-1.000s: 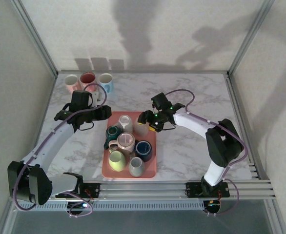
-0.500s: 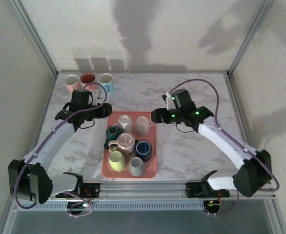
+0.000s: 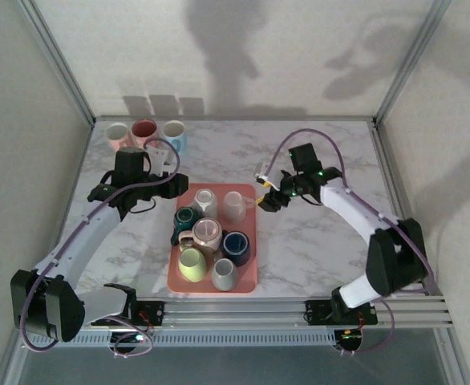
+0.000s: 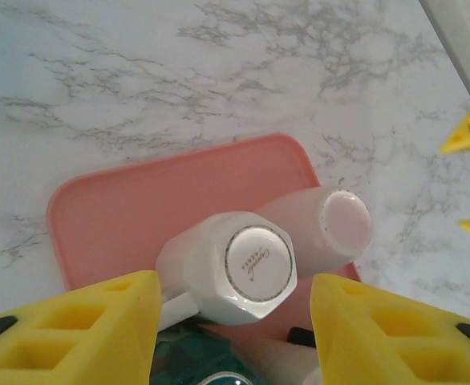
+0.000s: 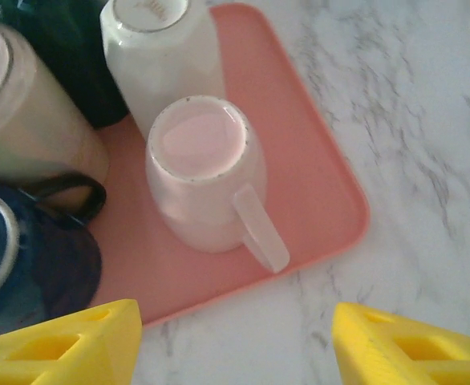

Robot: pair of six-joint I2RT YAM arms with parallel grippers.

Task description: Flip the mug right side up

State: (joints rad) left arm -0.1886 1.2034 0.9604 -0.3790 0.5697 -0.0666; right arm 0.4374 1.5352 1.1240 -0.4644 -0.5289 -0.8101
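- Top external: on the pink tray [image 3: 249,277], the pale pink mug [image 3: 233,206] stands upside down at the far right corner. The right gripper [image 3: 265,192] is just beside that corner and the left gripper [image 3: 173,183] is at the far left corner.
- Left wrist: the left gripper's jaws are wide and empty above an inverted white faceted mug [image 4: 255,265].
- Right wrist: the right gripper's jaws are wide and empty, and the pale pink mug's handle points toward the tray's edge.

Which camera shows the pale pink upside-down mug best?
The right wrist view: the pink mug sits close and whole, base up, handle showing. The left wrist view shows it partly behind a white mug; the top view shows it small.
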